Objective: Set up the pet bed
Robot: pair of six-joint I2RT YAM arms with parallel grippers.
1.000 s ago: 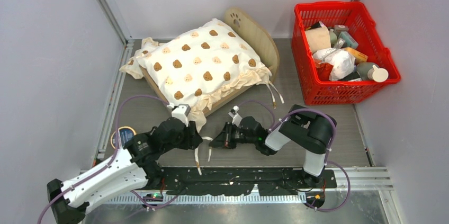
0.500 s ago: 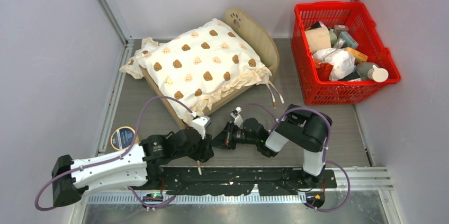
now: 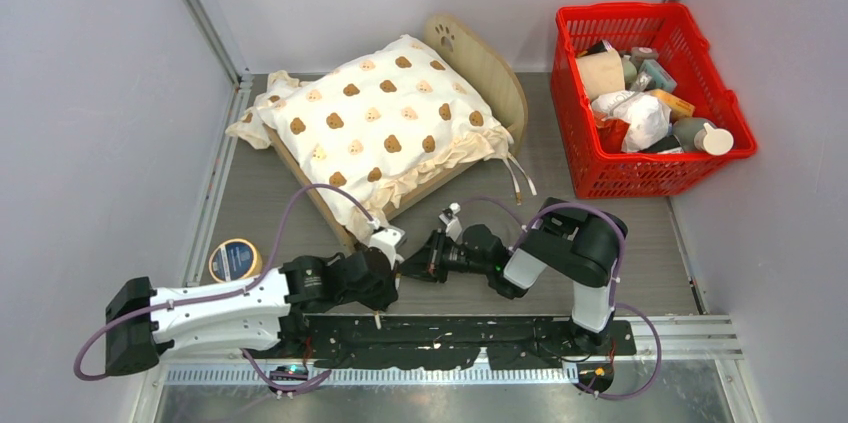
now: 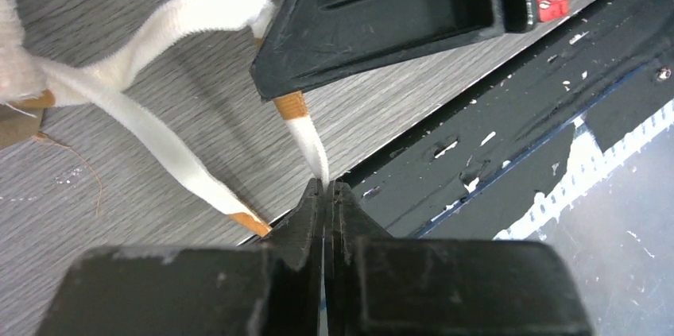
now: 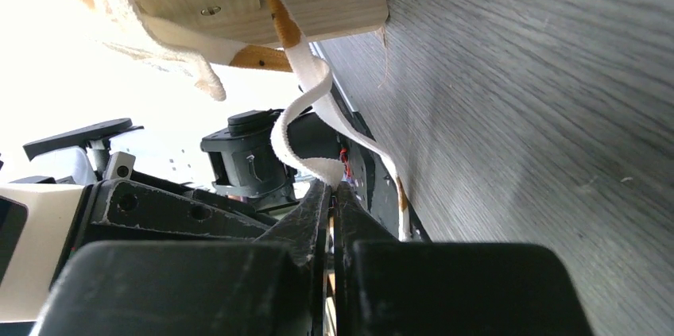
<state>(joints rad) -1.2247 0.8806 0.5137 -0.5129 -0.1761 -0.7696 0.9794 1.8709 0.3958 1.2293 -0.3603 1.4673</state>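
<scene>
Left gripper [image 4: 326, 191]: jaws fully closed, pinching the tip of a white tie strap [image 4: 308, 139]. Right gripper [image 5: 331, 187]: jaws closed on a loop of what appears to be the same strap, its tips nearly meeting the left's. A second strap [image 4: 171, 157] lies loose on the table [image 3: 600, 213], just beside the left fingers. The pet bed [image 3: 492, 71] sits just beyond both grippers, near wooden corner closest to the fingertips, headboard at the far end. A bear-print cushion [image 3: 375, 118] lies on it.

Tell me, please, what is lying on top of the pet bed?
A cream bear-print cushion covers the pet bed. Its arched headboard stands clear behind the cushion; the base beneath is partly visible.
</scene>
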